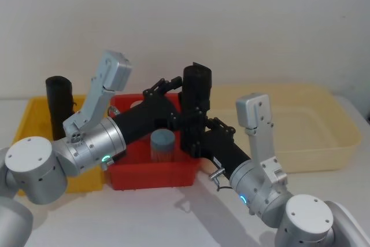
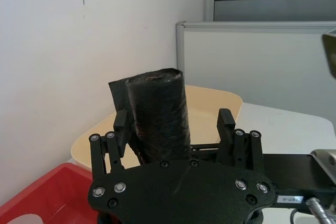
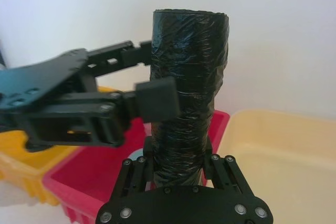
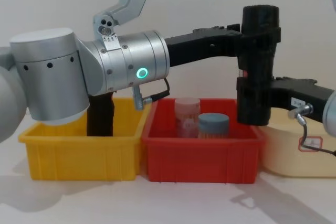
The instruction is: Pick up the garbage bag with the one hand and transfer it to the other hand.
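From my seat, the head camera looks forward and down over both arms onto the red bin (image 1: pixel 151 179) and the garbage bag (image 1: pixel 196 93). The chest camera sits lower, facing across the bench (image 4: pixel 184 203) and catching that same bin and bag side-on. Each wrist camera rides close behind its own tool, the left tool (image 2: pixel 174 121) and the right tool (image 3: pixel 177 156), and both stare at the bag from opposite sides, very near.
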`<action>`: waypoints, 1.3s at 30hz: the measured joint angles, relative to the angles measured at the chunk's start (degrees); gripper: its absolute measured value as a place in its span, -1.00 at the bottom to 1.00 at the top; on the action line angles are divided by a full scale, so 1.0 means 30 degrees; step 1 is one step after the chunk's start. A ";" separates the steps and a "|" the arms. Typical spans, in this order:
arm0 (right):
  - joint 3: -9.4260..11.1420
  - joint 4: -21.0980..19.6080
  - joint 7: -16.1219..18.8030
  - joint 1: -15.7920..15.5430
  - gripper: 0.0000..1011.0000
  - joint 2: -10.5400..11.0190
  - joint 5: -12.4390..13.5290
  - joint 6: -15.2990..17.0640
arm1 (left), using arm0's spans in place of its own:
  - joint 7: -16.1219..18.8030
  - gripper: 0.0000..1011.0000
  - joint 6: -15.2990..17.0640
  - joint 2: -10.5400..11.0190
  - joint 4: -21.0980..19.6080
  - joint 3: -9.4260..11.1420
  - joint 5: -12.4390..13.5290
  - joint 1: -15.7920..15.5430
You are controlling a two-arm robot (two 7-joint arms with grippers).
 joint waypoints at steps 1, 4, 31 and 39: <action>0.0047 0.0152 -0.0090 0.0079 -0.02 -0.0046 -0.0055 0.0054 | 0.0001 0.98 -0.0001 0.0000 0.0000 0.0001 0.0000 -0.0001; 0.0194 0.0526 -0.0310 0.0291 -0.02 -0.0162 -0.0197 0.0155 | 0.0000 0.98 -0.0002 0.0000 0.0000 0.0001 0.0000 0.0000; 0.2771 0.2441 -0.2138 0.2004 -0.02 -0.0795 -0.0083 0.0602 | -0.0001 0.98 -0.0004 0.0000 -0.0001 0.0003 -0.0003 0.0000; 0.3409 0.3268 -0.3276 0.2718 -0.02 -0.0938 -0.0464 0.1364 | -0.0001 0.98 -0.0005 0.0000 -0.0002 0.0002 -0.0003 0.0000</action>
